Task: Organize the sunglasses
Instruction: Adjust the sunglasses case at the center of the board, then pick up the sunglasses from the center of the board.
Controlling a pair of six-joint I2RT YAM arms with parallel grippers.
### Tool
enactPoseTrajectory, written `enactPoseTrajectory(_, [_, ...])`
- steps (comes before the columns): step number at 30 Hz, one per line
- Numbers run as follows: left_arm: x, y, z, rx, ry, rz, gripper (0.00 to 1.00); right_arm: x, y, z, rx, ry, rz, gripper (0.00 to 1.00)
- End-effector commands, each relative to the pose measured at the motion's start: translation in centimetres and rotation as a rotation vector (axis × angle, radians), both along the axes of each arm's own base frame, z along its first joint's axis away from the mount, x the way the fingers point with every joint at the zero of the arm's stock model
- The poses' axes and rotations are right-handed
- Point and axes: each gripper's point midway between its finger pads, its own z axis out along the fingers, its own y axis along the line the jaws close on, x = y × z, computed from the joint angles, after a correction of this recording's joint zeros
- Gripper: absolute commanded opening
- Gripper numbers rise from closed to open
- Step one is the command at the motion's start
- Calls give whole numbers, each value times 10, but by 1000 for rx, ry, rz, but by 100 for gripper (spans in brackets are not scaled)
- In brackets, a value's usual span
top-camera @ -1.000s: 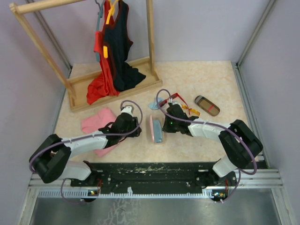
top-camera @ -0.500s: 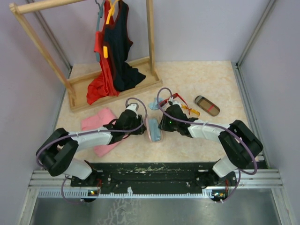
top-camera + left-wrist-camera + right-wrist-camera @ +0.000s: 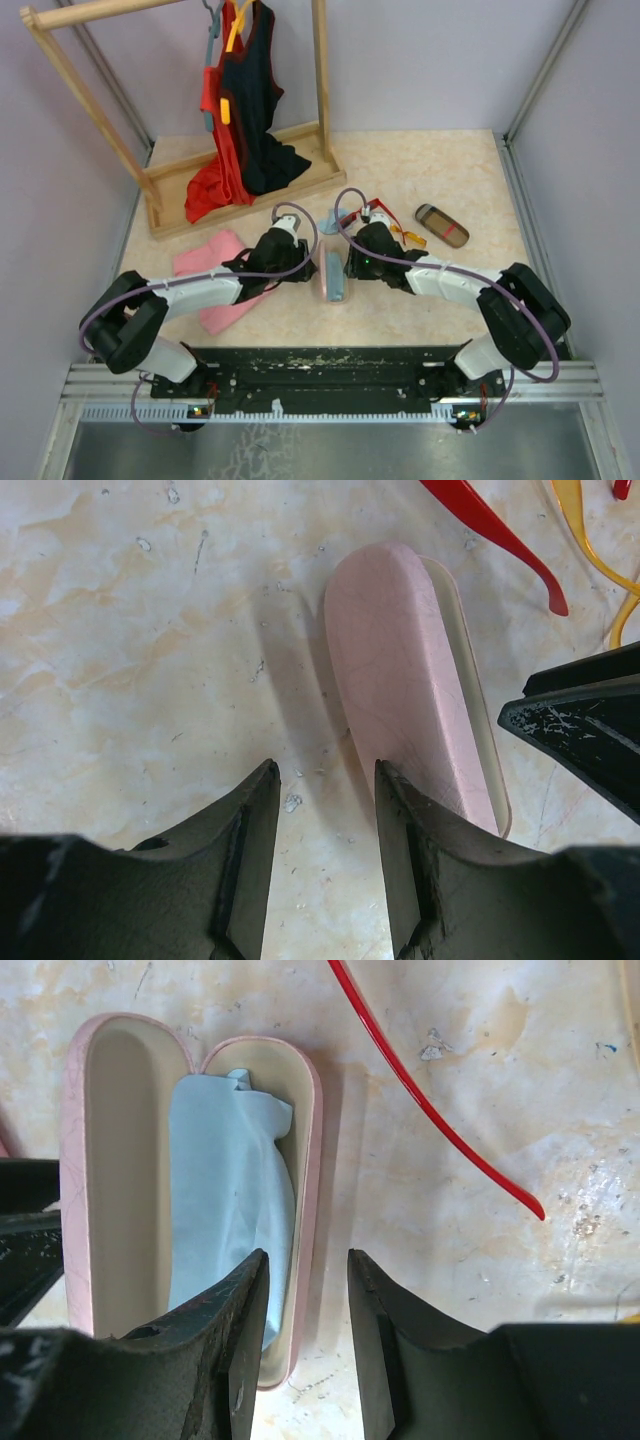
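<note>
1. Flanking the open pink case on both sides: left gripper at its left wall, right gripper at its right wall.
2. Shows the left gripper's fingers parted by a narrow gap, with only bare table between them and nothing clamped; cannot tell whether the inner finger touches the case's pink shell.
3. Shows the right gripper's fingers likewise slightly apart, lined up over the case's right rim; cannot tell whether either pad touches it.
4. Finds a light blue cloth crumpled in the case's right half, beside a bare cream left half.
5. Places the red sunglasses just beyond the case's far end, a little to the right, outside the case, one temple arm reaching back along the case's right side.
6. Places the orange-yellow sunglasses farther right of the case, just past the red pair, also on the table.
7. Leaves a brown striped case well to the right of the pink case and a pink garment to its left.
</note>
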Motion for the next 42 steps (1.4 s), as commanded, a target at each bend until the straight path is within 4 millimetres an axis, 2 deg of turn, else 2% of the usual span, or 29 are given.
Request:
enactPoseTrajectory(1, [8, -10, 13, -22, -29, -26, 49, 12, 8, 35, 13, -110, 55, 38])
enactPoseTrajectory(5, [7, -13, 14, -26, -26, -40, 49, 8, 10, 36, 5, -111, 96, 39])
enactPoseTrajectory(10, [7, -13, 16, -27, -23, -41, 49, 9, 0, 34, -17, -124, 61, 44])
enactPoseTrajectory(18, [6, -3, 26, -24, -46, -6, 50, 9, -14, 66, 34, -239, -1, 47])
enactPoseTrajectory(24, [3, 5, 24, -4, -46, 4, 50, 6, -27, 80, 37, -293, -33, 47])
enactPoseTrajectory(31, [-1, 8, 18, 5, -36, 4, 50, 5, -41, 84, 14, -311, -67, 47])
enactPoseTrajectory(42, [-7, 19, 11, 25, -29, 22, 50, 5, -42, 83, 8, -308, -67, 47])
